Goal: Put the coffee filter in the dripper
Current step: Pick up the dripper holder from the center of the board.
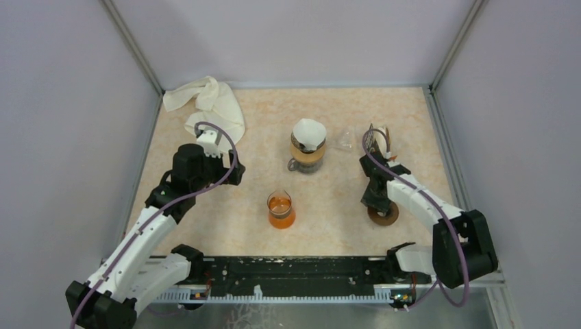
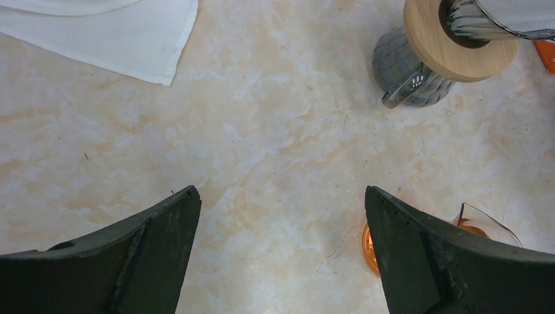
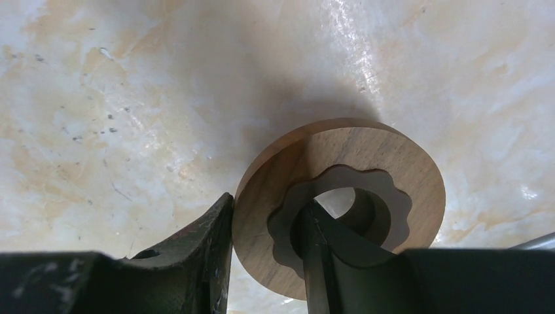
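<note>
The white coffee filter (image 1: pixel 309 132) is seated in the dripper (image 1: pixel 305 150) at mid-table, atop a glass server (image 2: pixel 407 67). A wooden ring (image 3: pixel 366 157) is clamped by the right gripper (image 3: pixel 265 222), 1 finger outside, 1 through its hole. The left gripper (image 2: pixel 280 193) is held spread wide, gripping nothing, near a white cloth (image 1: pixel 209 103).

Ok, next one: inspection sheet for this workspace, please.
Surface: beige marbled table, faint scuffs, no spills seen.
Job's things: white coffee filter already sits in the dripper, atop the glass server.
Clutter: white cloth at the far left; orange beaker in the middle; wooden ring.
Grippers: left gripper open above bare table; right gripper shut on the wooden ring, one finger through its hole.
Cables: purple cables loop along both arms, snagging nothing.
Surroundings: plain grey walls; metal rails along the table edges.
</note>
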